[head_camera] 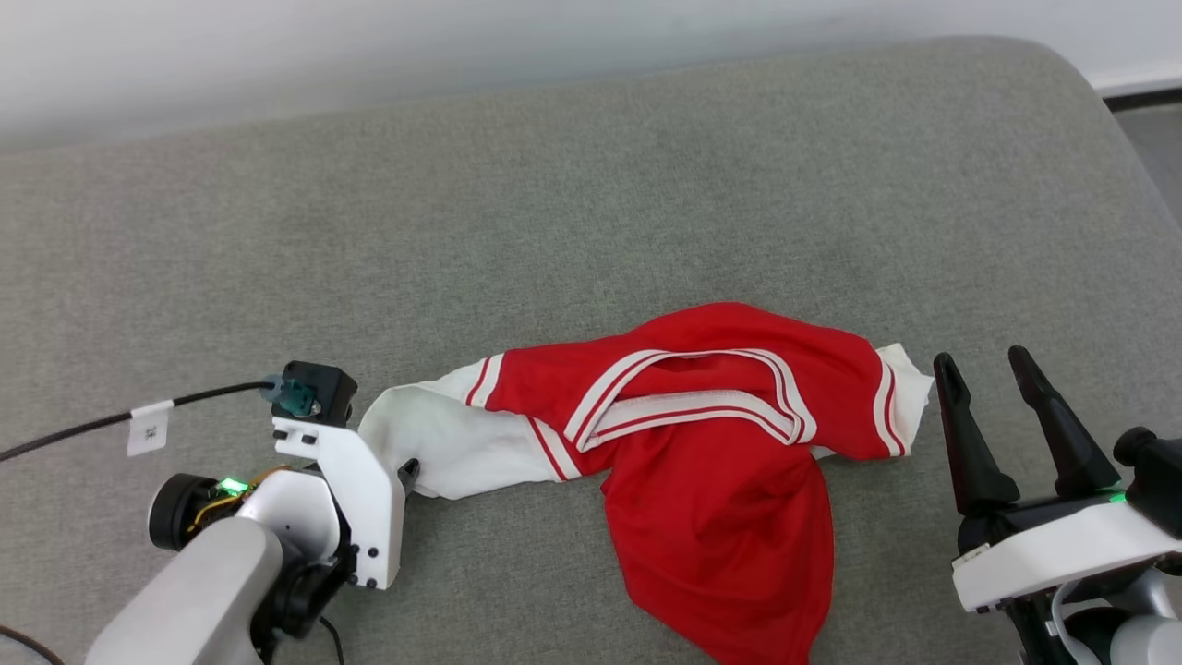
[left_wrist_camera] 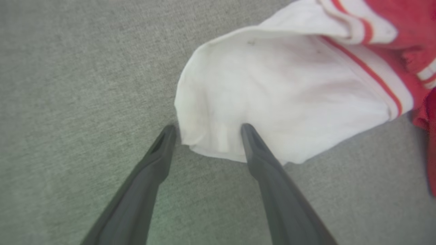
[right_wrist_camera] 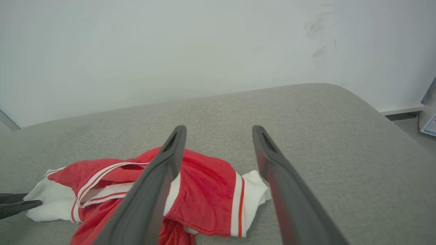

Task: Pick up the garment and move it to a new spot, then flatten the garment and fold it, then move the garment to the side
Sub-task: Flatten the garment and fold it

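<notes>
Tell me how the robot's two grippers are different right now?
The left gripper is at the shirt's spread white sleeve, one finger over it; the right gripper stands apart from the small bunched sleeve. The left gripper points sideways at the shirt in the head view; the right gripper points up. Both are open and hold nothing.

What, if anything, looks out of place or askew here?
The garment lies crumpled on the grey cushion, its red body twisted toward the robot and its sleeves bunched. Nothing looks torn or spilled.
</notes>
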Robot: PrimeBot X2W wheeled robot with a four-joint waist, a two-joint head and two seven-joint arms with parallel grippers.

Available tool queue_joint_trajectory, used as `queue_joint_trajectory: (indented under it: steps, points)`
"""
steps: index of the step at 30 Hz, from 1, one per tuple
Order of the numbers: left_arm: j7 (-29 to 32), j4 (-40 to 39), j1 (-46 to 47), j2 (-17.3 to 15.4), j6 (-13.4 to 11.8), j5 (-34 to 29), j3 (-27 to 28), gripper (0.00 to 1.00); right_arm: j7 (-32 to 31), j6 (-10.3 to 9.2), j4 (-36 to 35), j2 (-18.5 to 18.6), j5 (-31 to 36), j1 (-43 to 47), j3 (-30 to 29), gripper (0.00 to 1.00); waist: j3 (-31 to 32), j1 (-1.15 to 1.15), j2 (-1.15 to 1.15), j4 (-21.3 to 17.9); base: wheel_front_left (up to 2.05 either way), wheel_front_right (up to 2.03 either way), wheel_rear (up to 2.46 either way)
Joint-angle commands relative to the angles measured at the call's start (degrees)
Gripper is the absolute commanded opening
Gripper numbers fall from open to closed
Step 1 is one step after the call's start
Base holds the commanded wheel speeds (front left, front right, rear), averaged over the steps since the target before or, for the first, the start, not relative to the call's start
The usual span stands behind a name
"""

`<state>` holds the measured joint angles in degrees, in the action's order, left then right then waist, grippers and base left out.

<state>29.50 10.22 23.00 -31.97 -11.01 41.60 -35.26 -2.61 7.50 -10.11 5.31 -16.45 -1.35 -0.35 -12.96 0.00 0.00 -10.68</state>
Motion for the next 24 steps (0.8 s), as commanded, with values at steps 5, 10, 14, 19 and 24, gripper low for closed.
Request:
queue_joint_trajectory:
  steps: [5,10,14,19,24]
  points:
    - [8.0,2.6,0.1,-0.3,1.7,2.0,-3.2,0.94,1.3,-0.02,1.8,-0.2,-1.1,-2.0,0.2,1.0,-2.8,0.0,0.0,-1.6,0.0,0.0,0.0]
    - [8.0,2.3,0.5,0.2,1.2,1.7,-3.4,0.0,1.7,-0.02,3.1,0.1,-2.1,-3.0,-0.4,1.0,-3.5,0.0,0.0,-1.5,0.0,0.0,0.0]
    - [0.3,0.4,1.0,0.3,-1.5,-0.5,-0.4,0.0,1.3,-0.02,3.8,0.9,-3.3,-3.3,-1.7,1.0,-3.3,0.0,0.0,-0.6,0.0,0.0,0.0]
    - [-7.9,-4.5,0.0,-0.5,-5.4,-3.2,2.9,0.0,-2.0,-0.02,5.8,2.5,-5.2,-3.2,-5.1,1.0,-2.5,0.0,0.0,1.3,0.0,0.0,0.0]
    - [-12.8,-9.9,-1.5,-1.8,-8.9,-5.1,5.8,0.0,-8.0,-0.02,8.9,5.8,-8.3,-4.8,-8.6,1.0,-2.1,0.0,0.0,3.2,0.0,0.0,0.0]
